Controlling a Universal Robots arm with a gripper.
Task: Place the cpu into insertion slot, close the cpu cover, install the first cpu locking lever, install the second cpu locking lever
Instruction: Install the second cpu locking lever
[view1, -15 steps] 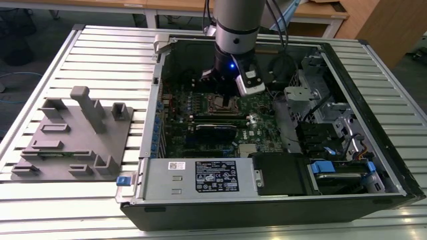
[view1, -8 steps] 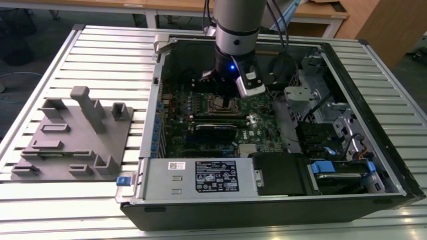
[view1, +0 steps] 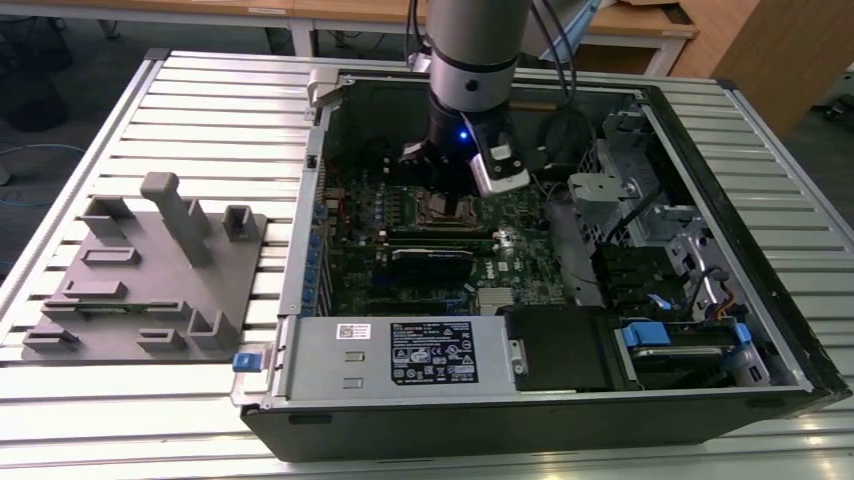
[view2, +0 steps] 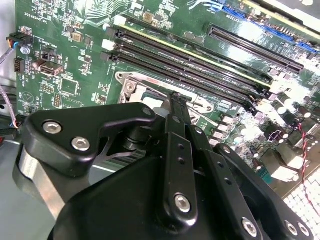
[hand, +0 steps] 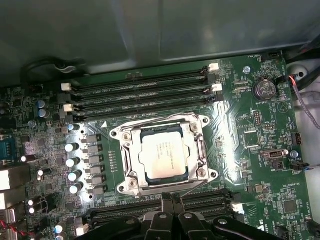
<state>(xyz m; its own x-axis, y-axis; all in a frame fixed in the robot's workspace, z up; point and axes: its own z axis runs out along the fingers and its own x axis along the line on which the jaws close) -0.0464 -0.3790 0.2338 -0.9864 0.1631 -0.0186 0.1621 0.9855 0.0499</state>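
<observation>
One small square cpu with a dull silver-grey top sits in the insertion slot, framed by one thin silver metal cpu cover lying flat around it. The black gripper hovers just beside (jaws together, holding nothing). Eight long black memory slots flank the socket, four partly hidden behind the fingers.

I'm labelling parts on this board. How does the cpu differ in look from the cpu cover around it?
In the first wrist view, the cpu is a solid, dull silver-grey square plate, while the cpu cover is an open metal frame with a large window. The cpu sits inside that window; the cpu cover borders it on all sides and looks shinier. Both are square, metallic and lie flat on the board.
</observation>
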